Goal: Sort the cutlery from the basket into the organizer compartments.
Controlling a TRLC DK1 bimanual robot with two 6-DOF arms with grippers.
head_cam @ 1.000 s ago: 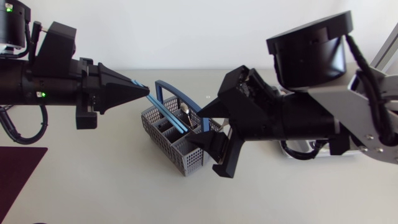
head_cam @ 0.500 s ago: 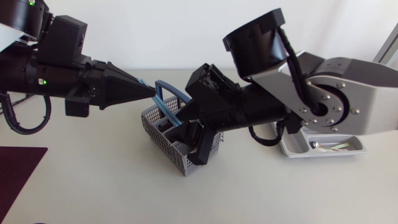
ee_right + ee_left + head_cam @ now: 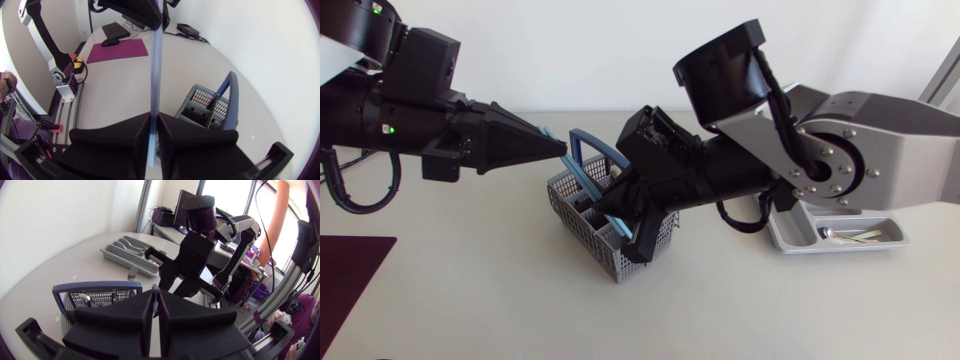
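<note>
Head camera looks down from above; the wrist cameras (close in, facing each other) share the basket (image 3: 582, 228).

Organizer (image 3: 792, 240) half behind right arm (image 3: 850, 150); cutlery (image 3: 855, 236) inside perhaps forks.

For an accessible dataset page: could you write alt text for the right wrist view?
The right hand grips a long pale-blue utensil whose far end sits in the left hand. A grey mesh basket stands on the table beside it.

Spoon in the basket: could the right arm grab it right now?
Probably not yet. The right gripper is shut on a blue stick that the left gripper also grips, so its fingers are taken, though the spoon in the basket sits close by.
</note>
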